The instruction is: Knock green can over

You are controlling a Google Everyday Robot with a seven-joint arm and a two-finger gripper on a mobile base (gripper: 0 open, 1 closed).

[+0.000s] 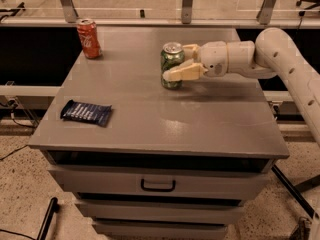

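Observation:
The green can (171, 59), with pale mottling and a silver top, stands upright on the grey cabinet top (150, 119), right of centre toward the back. My gripper (177, 62) reaches in from the right on a white arm. It is open and straddles the can. The near finger (182, 73) lies across the can's lower front. The far finger (191, 48) shows behind the can's upper right. I cannot tell whether either finger touches the can.
A red cola can (88, 38) stands upright at the back left corner. A dark blue snack packet (86, 112) lies flat near the front left edge. A drawer handle (157, 185) is below the front edge. Metal railing posts run behind the cabinet.

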